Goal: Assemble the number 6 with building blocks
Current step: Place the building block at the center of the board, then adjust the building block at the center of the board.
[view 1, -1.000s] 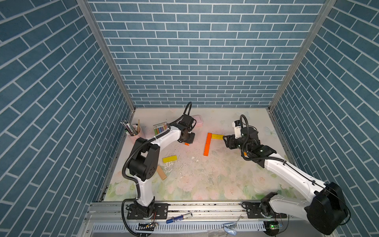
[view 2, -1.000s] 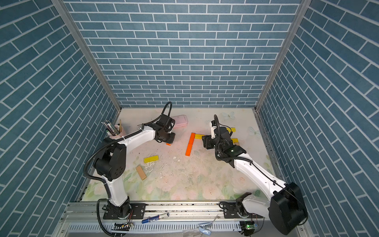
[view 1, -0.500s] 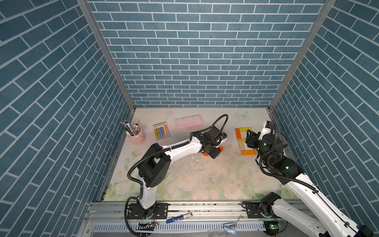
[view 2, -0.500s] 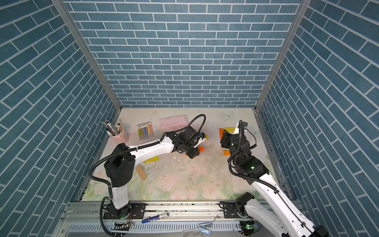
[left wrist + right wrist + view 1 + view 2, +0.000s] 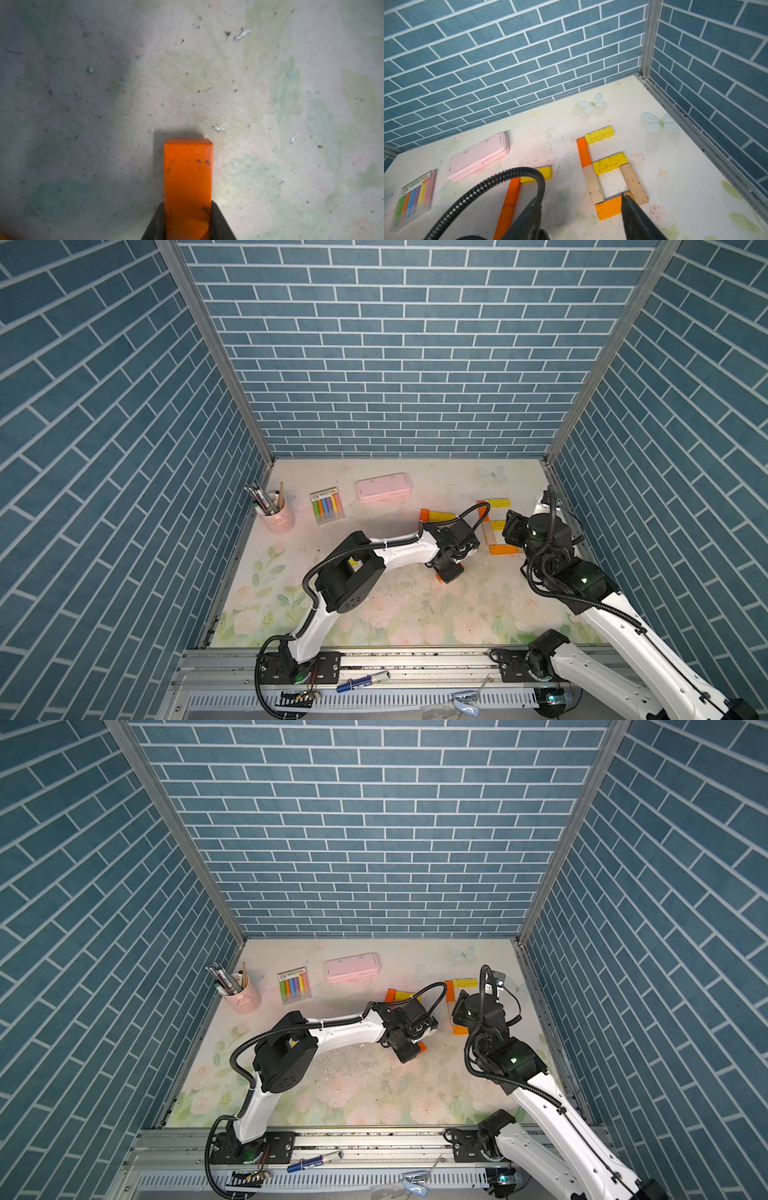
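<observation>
**Top views:** the left gripper is seen low over the middle of the floral surface. A six-shaped figure of yellow, orange and tan wooden bars is laid flat near the right wall, beneath the right gripper.

**Left wrist:** a flat orange wooden bar is pinched between both fingers.

**Right wrist:** the right gripper is held spread above the figure's lower orange bar.

building blocks make a 6 on the bench, about 1 o'clock from the right hand, whose fingers sit spread apart. pink case at 10 o'clock, chalk pack at 9.
</observation>
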Action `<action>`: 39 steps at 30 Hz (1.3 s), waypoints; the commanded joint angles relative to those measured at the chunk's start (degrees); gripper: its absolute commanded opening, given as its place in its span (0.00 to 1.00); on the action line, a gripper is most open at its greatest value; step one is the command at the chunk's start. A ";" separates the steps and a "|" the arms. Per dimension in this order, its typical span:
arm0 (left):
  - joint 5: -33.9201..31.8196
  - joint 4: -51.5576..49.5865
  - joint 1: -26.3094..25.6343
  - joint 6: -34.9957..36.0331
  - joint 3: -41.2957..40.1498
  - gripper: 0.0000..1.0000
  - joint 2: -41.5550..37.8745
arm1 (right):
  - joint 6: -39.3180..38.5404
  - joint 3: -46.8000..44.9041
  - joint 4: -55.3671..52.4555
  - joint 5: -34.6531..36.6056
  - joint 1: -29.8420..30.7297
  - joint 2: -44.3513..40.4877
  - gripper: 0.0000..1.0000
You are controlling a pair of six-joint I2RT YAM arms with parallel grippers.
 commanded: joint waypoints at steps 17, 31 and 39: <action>-0.46 -4.91 12.95 -7.36 -3.26 0.87 -24.33 | -12.44 23.34 -11.49 -10.34 -4.89 10.25 0.71; -1.86 -6.81 25.28 -10.52 -17.89 0.95 -41.39 | -11.28 18.03 -4.19 -34.19 -7.73 44.60 0.75; 3.63 -4.80 28.00 -10.67 -18.05 0.95 -41.08 | -6.17 23.34 -1.23 -40.68 -6.39 57.09 0.61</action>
